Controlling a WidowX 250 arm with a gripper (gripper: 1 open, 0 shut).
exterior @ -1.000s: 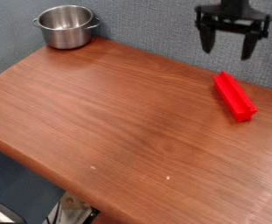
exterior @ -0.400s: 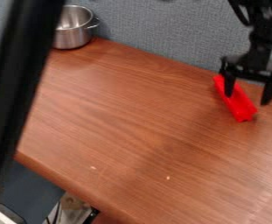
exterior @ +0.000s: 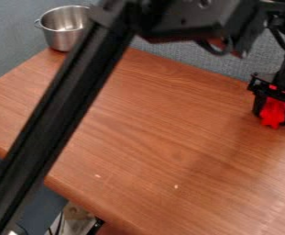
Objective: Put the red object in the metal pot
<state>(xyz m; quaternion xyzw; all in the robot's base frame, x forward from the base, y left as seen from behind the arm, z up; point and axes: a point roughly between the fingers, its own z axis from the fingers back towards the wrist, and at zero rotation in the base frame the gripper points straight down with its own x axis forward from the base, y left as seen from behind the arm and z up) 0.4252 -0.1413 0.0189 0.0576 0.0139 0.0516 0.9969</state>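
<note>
Straddling the red object [exterior: 273,113], the gripper [exterior: 270,95] jaws sit narrowed against its sides

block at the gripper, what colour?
Bright red block, plain, no pattern; the gripper covers part of it. Camera view.

Lighting was even and soft; the arm [exterior: 95,101] near the lens was blurred, the tabletop [exterior: 145,138] showed faint sheen.

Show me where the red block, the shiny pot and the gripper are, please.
red block [exterior: 273,114]: camera view, its end showing below the gripper.
metal pot [exterior: 66,33]: camera view, its front wall.
gripper [exterior: 273,95]: camera view, between its fingertips, over the block.
</note>
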